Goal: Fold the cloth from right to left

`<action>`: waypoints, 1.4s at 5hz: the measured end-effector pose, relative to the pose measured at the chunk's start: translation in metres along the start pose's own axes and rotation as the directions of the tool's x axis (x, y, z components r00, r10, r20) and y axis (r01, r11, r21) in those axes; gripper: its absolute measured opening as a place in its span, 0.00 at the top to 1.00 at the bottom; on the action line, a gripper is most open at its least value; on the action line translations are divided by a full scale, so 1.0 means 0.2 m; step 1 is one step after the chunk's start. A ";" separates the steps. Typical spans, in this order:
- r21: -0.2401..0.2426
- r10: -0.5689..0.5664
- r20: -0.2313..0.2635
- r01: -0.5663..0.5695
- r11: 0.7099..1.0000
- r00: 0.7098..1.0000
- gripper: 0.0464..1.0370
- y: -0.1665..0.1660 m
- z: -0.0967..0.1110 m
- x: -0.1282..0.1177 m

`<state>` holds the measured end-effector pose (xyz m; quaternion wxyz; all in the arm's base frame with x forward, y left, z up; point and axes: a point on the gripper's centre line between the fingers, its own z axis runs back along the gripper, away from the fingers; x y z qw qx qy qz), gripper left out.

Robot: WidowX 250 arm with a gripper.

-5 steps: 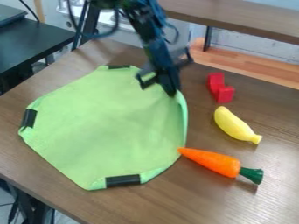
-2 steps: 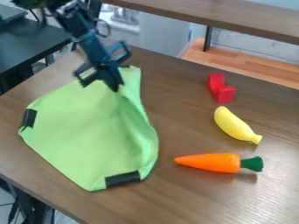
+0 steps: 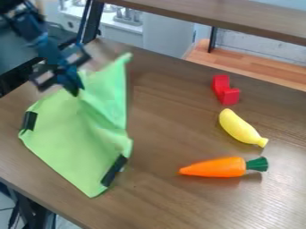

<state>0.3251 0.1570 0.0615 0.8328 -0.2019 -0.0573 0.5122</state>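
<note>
Work surface: brown worktop point(image 3: 179, 120). The green cloth point(image 3: 65, 134) lies on it, its upper right part lifted into a standing flap. Fold status: partly made, by judgement. Remaining: lay the flap flat toward the cloth's left side, then release.

Jaws point(image 3: 73, 91): clamped on the cloth's raised edge, above its upper left part. The lower black strip point(image 3: 113, 171) slants along the cloth's lower right edge; the left black strip point(image 3: 28, 120) marks its left corner.

Edges: the worktop's borders run near the cloth on its upper left and lower left sides. Leftward travel should be kept short, or fabric may overhang. The wider room for motion is to the cloth's right.

Objects right of the cloth, all apart from it: carrot point(image 3: 215, 167), beside its lower part; banana point(image 3: 239, 127), farther right; red block point(image 3: 225, 91), beyond the banana
</note>
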 end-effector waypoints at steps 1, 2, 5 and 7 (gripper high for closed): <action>0.011 0.007 -0.017 -0.007 1.000 1.000 0.99 0.10 0.14 0.01; 0.007 0.014 0.013 -0.014 1.000 1.000 0.98 0.16 0.22 0.04; 0.319 -0.079 0.297 -0.021 0.947 0.952 0.36 0.23 0.25 0.09; 0.411 -0.179 0.183 0.090 0.907 0.967 0.04 0.12 0.30 0.00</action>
